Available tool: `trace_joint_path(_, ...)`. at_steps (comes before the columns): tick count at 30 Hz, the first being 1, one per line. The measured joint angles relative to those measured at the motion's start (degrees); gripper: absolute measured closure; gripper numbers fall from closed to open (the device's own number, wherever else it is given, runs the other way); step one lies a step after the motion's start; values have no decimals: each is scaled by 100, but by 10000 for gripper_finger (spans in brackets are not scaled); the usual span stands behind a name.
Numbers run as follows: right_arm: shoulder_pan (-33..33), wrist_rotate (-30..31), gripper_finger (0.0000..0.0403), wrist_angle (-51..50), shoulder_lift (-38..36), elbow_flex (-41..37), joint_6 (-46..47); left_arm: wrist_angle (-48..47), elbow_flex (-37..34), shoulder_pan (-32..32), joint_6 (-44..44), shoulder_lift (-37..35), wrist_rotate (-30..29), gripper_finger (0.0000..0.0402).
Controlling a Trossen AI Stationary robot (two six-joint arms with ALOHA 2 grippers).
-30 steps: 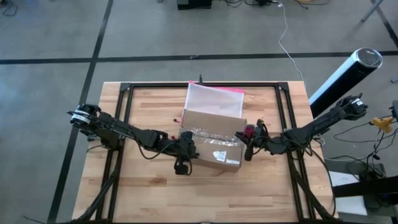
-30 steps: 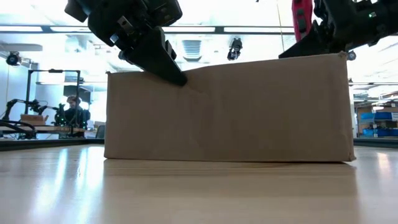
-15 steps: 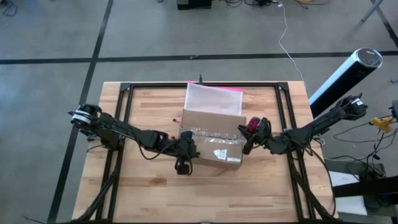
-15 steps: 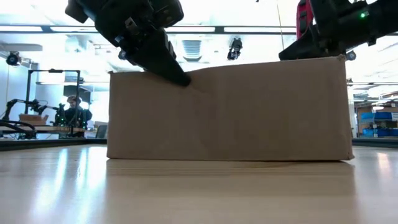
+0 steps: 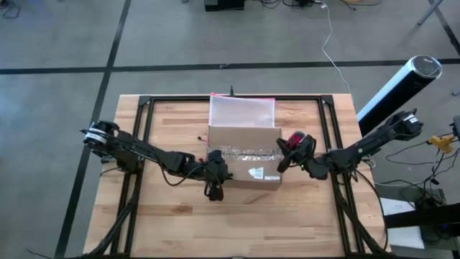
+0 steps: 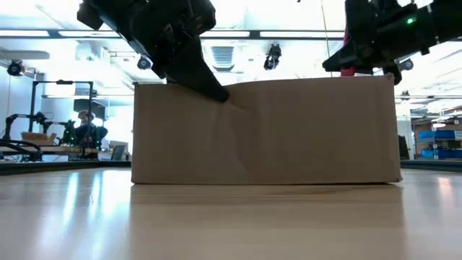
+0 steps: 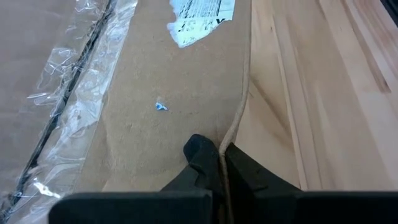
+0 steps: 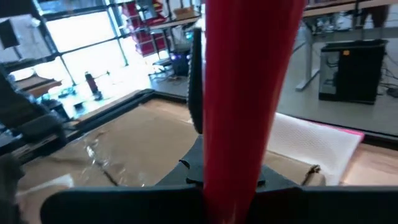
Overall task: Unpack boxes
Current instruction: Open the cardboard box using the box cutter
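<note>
Cardboard box (image 5: 244, 155) sits near the middle of the table (image 5: 172, 223), brown and closed, with clear tape (image 7: 59, 118) crinkled along its top seam and a white label (image 7: 200, 15) on the near part of its top. Behind it, touching its far side, lies a translucent pouch (image 5: 241, 112) with a pink edge. My left gripper (image 5: 214, 175) is at the box's left near corner, and my two dark fingers (image 7: 202, 152) are pinched down on the cardboard edge there, one on top and one on the outer side, with the edge running between them. My right gripper (image 5: 286, 153) hovers over the box's right end, gripping a red tool (image 8: 245, 93) that stands upright between my fingers; the low view shows it raised just above the box's top edge.
</note>
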Motion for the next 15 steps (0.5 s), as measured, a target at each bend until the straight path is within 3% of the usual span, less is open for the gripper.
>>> trace_joint_path(8, -234, -32, 398, 473, 880, 0, 126, 104, 11, 7, -50, 87, -72, 402)
trace_joint_path(15, -232, 114, 398, 552, 812, 0, -58, 106, 15, 7, -74, 91, -117, 402)
